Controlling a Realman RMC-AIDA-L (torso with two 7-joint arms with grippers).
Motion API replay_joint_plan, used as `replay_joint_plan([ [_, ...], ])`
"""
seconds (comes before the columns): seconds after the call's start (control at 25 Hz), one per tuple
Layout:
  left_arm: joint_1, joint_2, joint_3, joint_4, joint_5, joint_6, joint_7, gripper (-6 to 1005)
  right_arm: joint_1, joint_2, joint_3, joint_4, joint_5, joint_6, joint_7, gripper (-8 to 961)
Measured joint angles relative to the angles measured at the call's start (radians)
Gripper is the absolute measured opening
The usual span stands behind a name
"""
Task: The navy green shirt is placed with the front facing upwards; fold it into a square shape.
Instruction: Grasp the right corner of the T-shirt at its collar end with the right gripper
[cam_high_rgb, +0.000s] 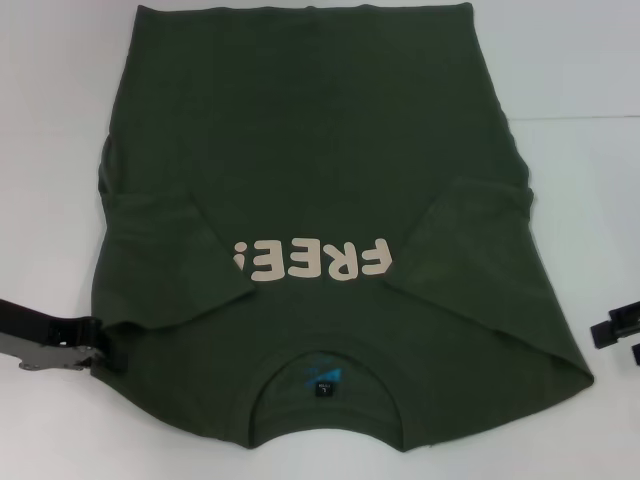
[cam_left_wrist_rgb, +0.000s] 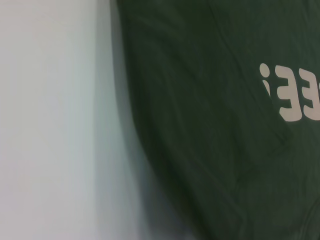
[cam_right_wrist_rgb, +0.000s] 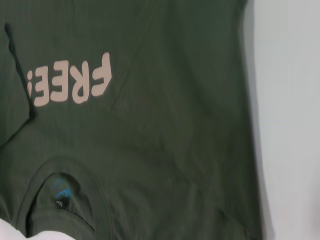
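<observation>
Shirt: navy green shirt (cam_high_rgb: 320, 180) flat mid-table (cam_high_rgb: 60, 120), both sleeves folded inward, collar at near edge.
Left gripper (cam_high_rgb: 95, 345): at shirt's near-left corner; grip unclear.
Right gripper (cam_high_rgb: 618, 332): right table edge, off cloth; open.

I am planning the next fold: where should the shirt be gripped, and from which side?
Probably grip the navy green shirt at its near shoulder corners, coming from each outer side. Both sleeves are folded inward and the collar lies nearest the robot; the left end effector is at that corner.
</observation>
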Motion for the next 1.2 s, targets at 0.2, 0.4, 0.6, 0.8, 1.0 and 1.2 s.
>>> replay_joint_plan([
  [0.2,0.004,-0.002,-0.001,0.0,-0.001,0.0,0.007,42,0.001,0.03,-0.025,0.004,-0.006,0.027,-0.001,853],
  [0.4,0.004,-0.002,-0.001,0.0,-0.003,0.0,0.007,42,-0.002,0.043,-0.067,0.007,-0.009,0.058,-0.001,853],
  [0.6,0.004,-0.004,-0.001,0.0,-0.004,0.0,0.008,41,-0.009,0.051,-0.071,0.007,-0.009,0.075,-0.003,853],
  [0.8,0.005,-0.006,-0.001,0.0,-0.004,-0.001,0.008,42,-0.011,0.062,-0.072,0.007,-0.009,0.086,-0.01,853],
  [1.0,0.005,-0.006,-0.001,0.0,-0.004,-0.002,0.008,42,-0.011,0.068,-0.074,0.007,-0.009,0.097,-0.013,854],
  [1.2,0.005,-0.006,-0.001,0.0,-0.004,-0.003,0.008,41,-0.013,0.073,-0.082,0.008,-0.009,0.112,-0.014,854],
])
